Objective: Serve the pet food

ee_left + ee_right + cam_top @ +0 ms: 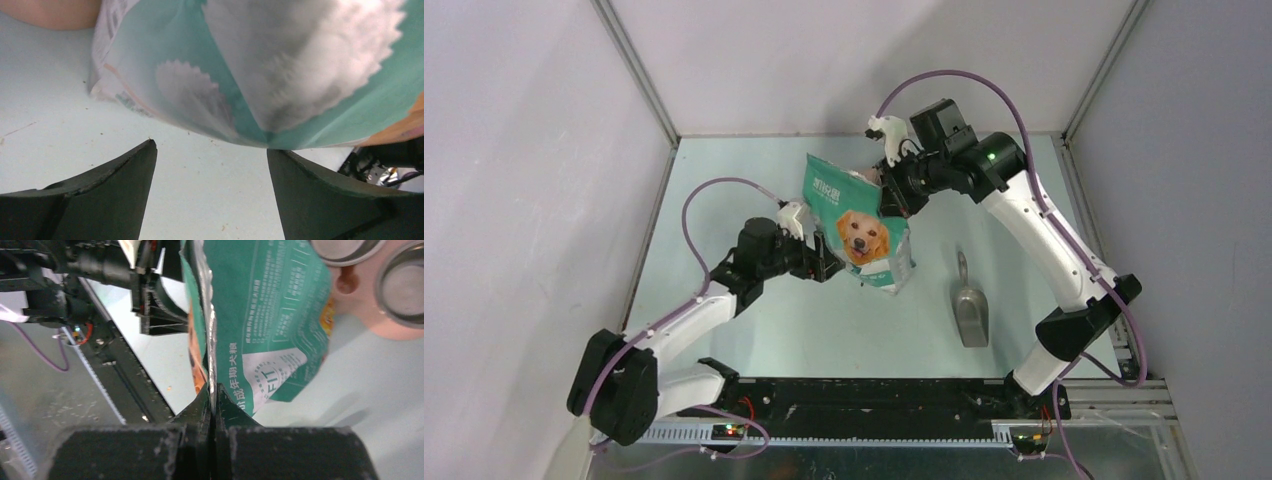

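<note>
The teal-green foil bag printed with a dog [861, 228] is pinched by the closed right hand [214, 395]; the left hand [210, 150] is held open beside it. No pet food is seen: presumably inside the bag, nothing is served yet.

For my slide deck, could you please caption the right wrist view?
Right gripper shut on the edge of the teal bag, two metal bowls in a pink stand beyond.
</note>
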Action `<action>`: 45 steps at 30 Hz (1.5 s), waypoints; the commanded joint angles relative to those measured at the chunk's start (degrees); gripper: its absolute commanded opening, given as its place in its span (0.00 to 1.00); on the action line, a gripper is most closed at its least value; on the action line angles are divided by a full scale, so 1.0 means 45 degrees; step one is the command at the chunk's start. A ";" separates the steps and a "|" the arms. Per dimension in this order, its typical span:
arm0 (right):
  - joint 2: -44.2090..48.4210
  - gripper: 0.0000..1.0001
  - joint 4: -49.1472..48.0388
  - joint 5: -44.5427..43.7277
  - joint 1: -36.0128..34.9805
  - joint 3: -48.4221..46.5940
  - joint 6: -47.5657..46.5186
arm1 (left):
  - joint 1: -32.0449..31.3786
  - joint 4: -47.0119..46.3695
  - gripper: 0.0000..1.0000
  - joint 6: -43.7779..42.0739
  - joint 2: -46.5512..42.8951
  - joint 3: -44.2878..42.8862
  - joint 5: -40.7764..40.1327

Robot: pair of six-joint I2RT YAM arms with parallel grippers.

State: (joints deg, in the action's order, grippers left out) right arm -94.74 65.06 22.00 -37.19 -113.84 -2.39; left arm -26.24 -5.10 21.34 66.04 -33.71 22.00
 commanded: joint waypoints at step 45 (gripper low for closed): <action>-0.1175 0.34 -0.1054 0.0121 0.0983 -0.3171 0.3288 | 0.0608 1.0677 0.82 -0.5086 -0.1133 -1.2174 0.3024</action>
State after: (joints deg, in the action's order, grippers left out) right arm -101.56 60.27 22.17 -33.52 -128.75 13.69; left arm -23.66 44.47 -0.03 65.60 -89.12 32.34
